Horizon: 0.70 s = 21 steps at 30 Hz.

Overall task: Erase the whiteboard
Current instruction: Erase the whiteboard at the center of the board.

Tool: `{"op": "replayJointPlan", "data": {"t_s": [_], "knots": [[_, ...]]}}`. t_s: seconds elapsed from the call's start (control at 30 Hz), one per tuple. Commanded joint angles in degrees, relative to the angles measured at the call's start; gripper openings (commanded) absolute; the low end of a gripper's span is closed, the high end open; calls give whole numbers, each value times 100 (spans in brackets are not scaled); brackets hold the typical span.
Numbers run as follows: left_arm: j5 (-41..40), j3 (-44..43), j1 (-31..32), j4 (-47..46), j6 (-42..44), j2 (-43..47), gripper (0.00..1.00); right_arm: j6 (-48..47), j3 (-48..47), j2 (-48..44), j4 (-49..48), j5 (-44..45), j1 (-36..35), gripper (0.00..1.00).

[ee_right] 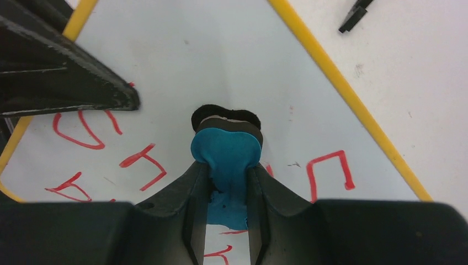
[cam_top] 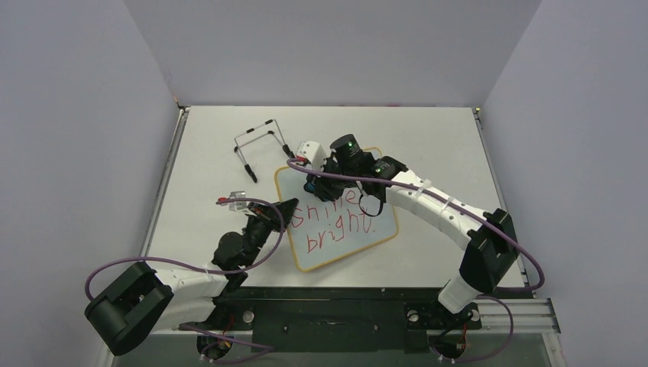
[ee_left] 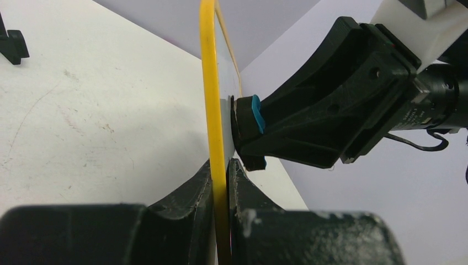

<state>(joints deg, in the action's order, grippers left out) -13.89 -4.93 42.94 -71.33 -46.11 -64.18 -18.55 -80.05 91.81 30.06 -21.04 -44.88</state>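
Downward, right gripper (cam_top: 312, 183) tilts onto whiteboard (cam_top: 330, 257)

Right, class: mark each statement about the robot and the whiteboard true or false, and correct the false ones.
1. The left gripper is shut on the whiteboard's yellow frame. True.
2. The right gripper holds a red marker. False: it holds a blue eraser.
3. The writing on the whiteboard is red. True.
4. The whiteboard rests on the wire stand. False: the wire stand is apart from it, farther back on the table.
5. The whiteboard is wiped clean. False: red writing is on it.
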Motion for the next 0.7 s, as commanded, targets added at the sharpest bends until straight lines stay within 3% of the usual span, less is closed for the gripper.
{"op": "replayJointPlan", "data": {"t_s": [0.0, 0.07, 0.3, 0.47, 0.67], "knots": [[627, -150, 83, -48, 598, 32, 0, 518, 49, -165, -585, 571, 409, 0], [625, -153, 83, -52, 603, 22, 0, 432, 89, -232, -565, 325, 520, 0], [632, -158, 89, -63, 584, 23, 0, -1204, -103, -170, 755, -1201, 391, 0], [624, -153, 86, -48, 584, 54, 0, -1261, -118, -121, 686, -859, 211, 0], [606, -124, 83, -30, 573, 94, 0, -403, 81, -251, -1, -48, 424, 0]]}}
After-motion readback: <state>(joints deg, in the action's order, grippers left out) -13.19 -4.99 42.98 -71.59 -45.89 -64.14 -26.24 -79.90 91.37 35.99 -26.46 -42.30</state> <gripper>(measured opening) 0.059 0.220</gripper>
